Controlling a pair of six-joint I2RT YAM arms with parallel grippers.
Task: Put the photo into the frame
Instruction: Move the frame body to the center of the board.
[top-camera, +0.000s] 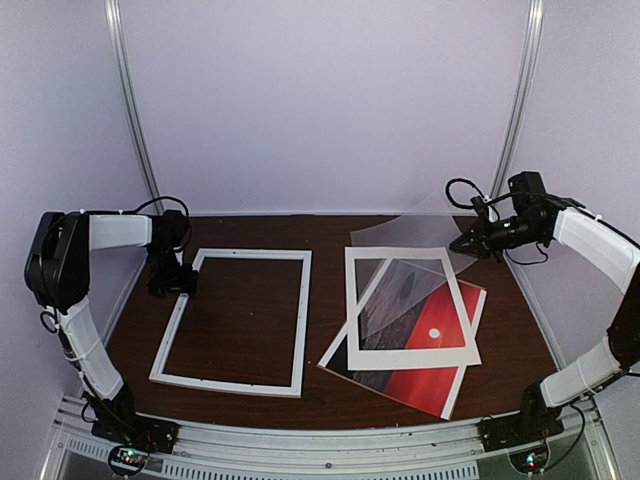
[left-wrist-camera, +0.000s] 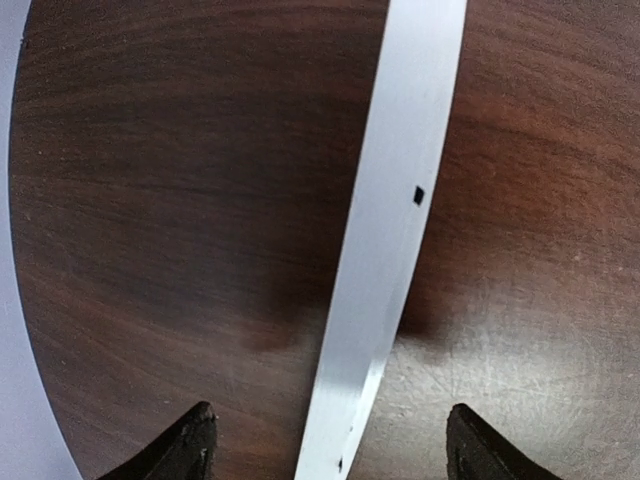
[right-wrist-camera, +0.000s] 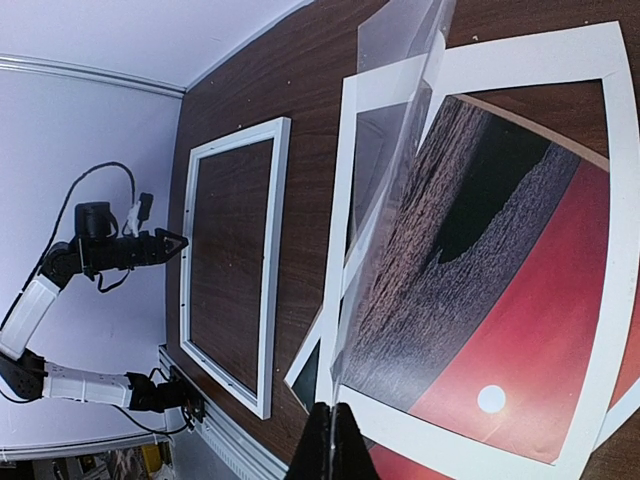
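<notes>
The white frame (top-camera: 302, 320) lies flat and empty on the dark table, left of centre. My left gripper (top-camera: 172, 283) hovers open over its left rail (left-wrist-camera: 390, 250), one finger (left-wrist-camera: 190, 445) on each side of the rail, not touching it. The photo (top-camera: 430, 385), red sky with a small white sun, lies face up at the right under a white mat (top-camera: 410, 355). My right gripper (top-camera: 462, 243) is shut on the edge of a clear sheet (top-camera: 415, 232) and holds it lifted and tilted above the mat. The wrist view shows the pinch (right-wrist-camera: 333, 420), the photo (right-wrist-camera: 540, 330) and the frame (right-wrist-camera: 270, 260).
The mat (right-wrist-camera: 520, 60) sits askew across the photo, and a dark corner of something underneath pokes out at the stack's left (right-wrist-camera: 305, 375). White walls close in the table at the back and sides. A metal rail (top-camera: 320, 440) runs along the near edge.
</notes>
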